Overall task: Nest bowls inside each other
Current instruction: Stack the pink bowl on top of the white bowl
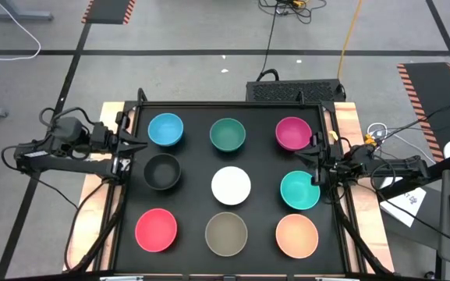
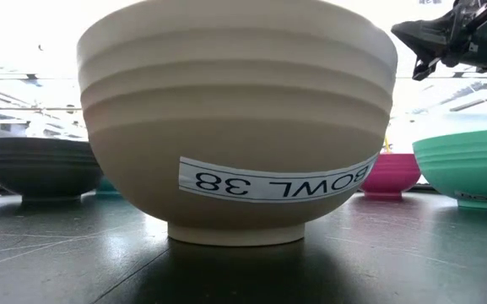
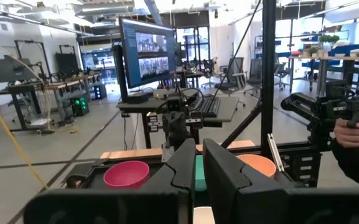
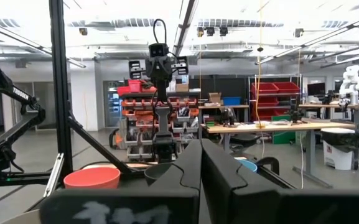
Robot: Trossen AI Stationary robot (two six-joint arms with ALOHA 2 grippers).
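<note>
Nine round plastic bowls sit apart in three rows of three on the matte black surface [image 1: 197, 156], none nested. The far row holds the light blue bowl [image 1: 165, 129], the dark green bowl [image 1: 228, 134] and the magenta bowl [image 1: 293, 133]. In the middle row are the black bowl [image 1: 162, 171], the white bowl [image 1: 231, 186] and the teal bowl [image 1: 299, 189]. The near row has the red-pink bowl [image 1: 156, 229], the olive-grey bowl [image 1: 226, 233] and the peach-orange bowl [image 1: 296, 235].

In the low view the olive-grey bowl shows a ribbed, banded wall on a short foot ring, with a white label (printed "BOWL 38", upside down) stuck across it.

The left claw [image 1: 137, 145] hangs at the surface's left edge between the light blue and black bowls, its dark, angular fingers [image 3: 185, 163] pressed together. The right claw [image 1: 312, 153] hangs at the right edge between the magenta and teal bowls, fingers also together.
</note>
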